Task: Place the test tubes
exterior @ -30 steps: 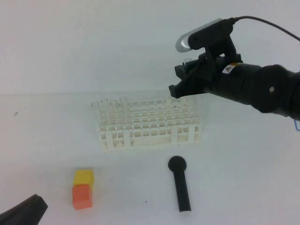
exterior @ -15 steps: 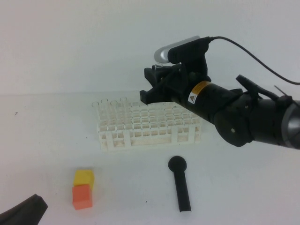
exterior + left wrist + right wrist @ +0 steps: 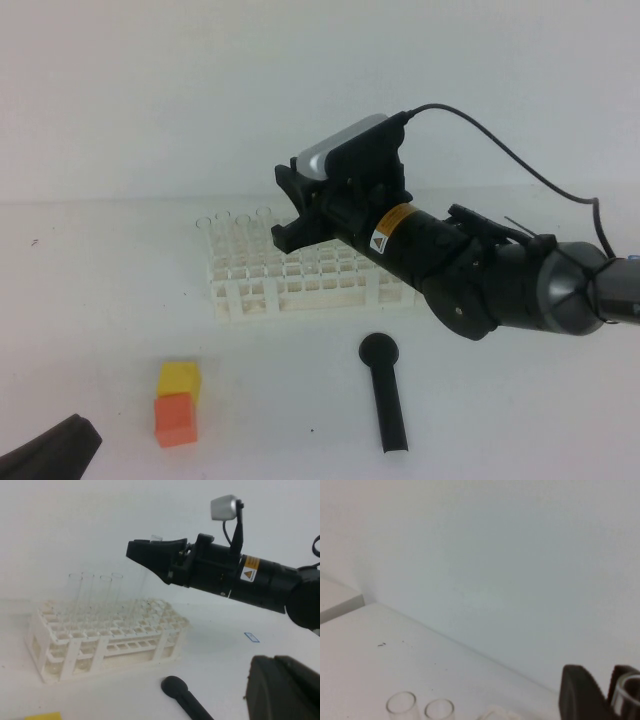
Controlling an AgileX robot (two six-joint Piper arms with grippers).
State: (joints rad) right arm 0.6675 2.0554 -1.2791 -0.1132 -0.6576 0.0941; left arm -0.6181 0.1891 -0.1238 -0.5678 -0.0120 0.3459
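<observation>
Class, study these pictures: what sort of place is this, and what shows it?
Probably a lab-style robot bench: a white plastic rack holding clear glass test tubes on a plain white table. The right gripper holds another clear tube above the rack; the left gripper sits at the near-left corner.

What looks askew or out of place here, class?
The tube in the right gripper above the rack leans, unlike the four upright tubes. The left gripper sits parked at the near left edge.
</observation>
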